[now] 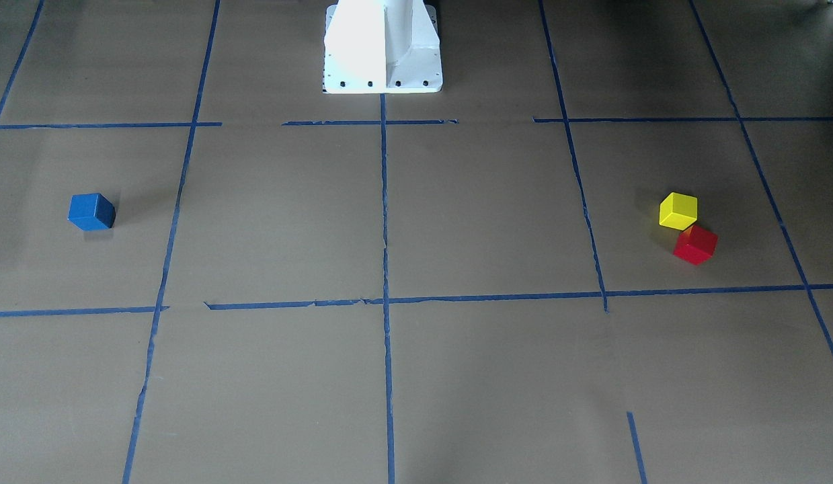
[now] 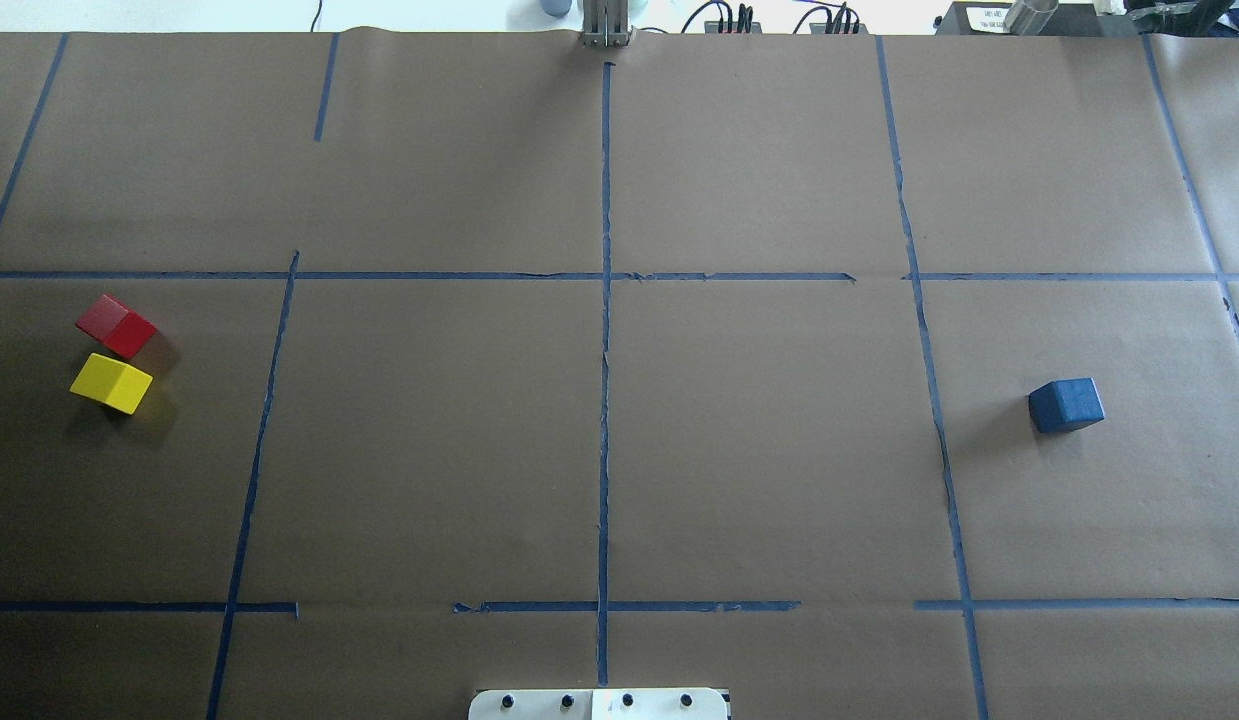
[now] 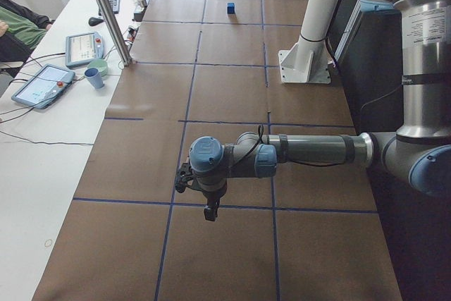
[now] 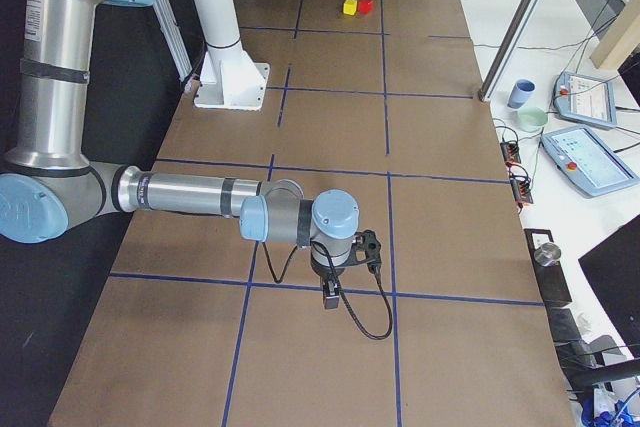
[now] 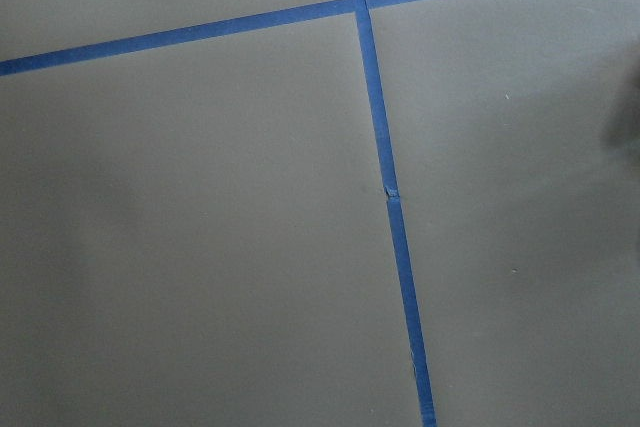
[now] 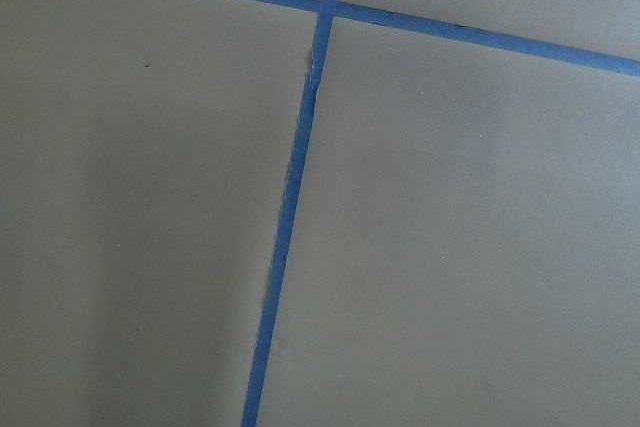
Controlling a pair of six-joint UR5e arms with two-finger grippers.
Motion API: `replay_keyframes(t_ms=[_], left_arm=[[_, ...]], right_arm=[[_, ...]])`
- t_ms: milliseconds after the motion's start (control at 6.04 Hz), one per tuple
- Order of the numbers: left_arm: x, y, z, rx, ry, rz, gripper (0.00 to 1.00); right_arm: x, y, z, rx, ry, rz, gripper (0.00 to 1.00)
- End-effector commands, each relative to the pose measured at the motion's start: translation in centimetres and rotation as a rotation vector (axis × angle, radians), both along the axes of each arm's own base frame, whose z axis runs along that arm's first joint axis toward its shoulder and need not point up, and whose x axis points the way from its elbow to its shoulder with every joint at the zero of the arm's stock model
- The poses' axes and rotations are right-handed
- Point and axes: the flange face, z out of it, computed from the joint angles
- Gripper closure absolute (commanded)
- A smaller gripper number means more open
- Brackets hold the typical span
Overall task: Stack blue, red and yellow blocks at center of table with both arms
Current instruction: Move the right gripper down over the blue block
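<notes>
The blue block (image 2: 1066, 405) lies alone on the table's right side in the overhead view, and shows small and far off (image 3: 230, 8) in the exterior left view. On the left side the red block (image 2: 117, 325) and yellow block (image 2: 111, 383) touch at a corner; both also appear (image 1: 695, 245) (image 1: 678, 210) in the front-facing view. My left gripper (image 3: 210, 213) and right gripper (image 4: 331, 297) point down over the table ends and show only in the side views, where I cannot tell open from shut. Both wrist views hold only brown paper and blue tape.
The white pedestal (image 1: 382, 47) stands at the robot's edge. Blue tape lines (image 2: 605, 350) divide the brown paper into squares. A side table holds tablets (image 3: 42, 84), a cup (image 3: 94, 77) and a metal post (image 3: 106, 12). A person's sleeve (image 3: 14, 29) shows at the left.
</notes>
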Motion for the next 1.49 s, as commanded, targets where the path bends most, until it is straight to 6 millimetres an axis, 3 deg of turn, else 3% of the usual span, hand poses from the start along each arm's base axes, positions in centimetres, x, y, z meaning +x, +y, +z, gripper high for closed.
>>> replay_keyframes(t_ms=[0,166,331,497,828,994,1325], left_arm=[[0.2,0.3,0.2,-0.001,-0.003,0.005,0.00],[0.3,0.4,0.2,-0.005,0.002,0.006,0.00],[0.3,0.5,0.2,-0.005,0.004,0.006,0.00],[0.3,0.4,0.1,0.000,0.004,0.006,0.00],[0.3,0.4,0.0,0.003,0.005,0.006,0.00],[0.3,0.4,-0.1,0.006,0.005,0.006,0.00],[0.3,0.3,-0.3,0.012,0.005,0.006,0.00]], right_arm=[[0.0,-0.5,-1.0,0.019,-0.003,0.002,0.00],[-0.1,-0.9,-2.5,0.054,-0.010,-0.003,0.00],[-0.5,-1.4,-5.5,0.108,-0.019,-0.006,0.00],[-3.5,-3.5,-8.2,0.122,-0.087,-0.030,0.00],[-11.5,-4.9,-12.3,0.088,-0.124,0.005,0.00],[-16.3,-4.5,-13.7,0.090,-0.135,0.082,0.00],[-24.9,-1.7,-14.1,0.091,-0.124,0.140,0.00]])
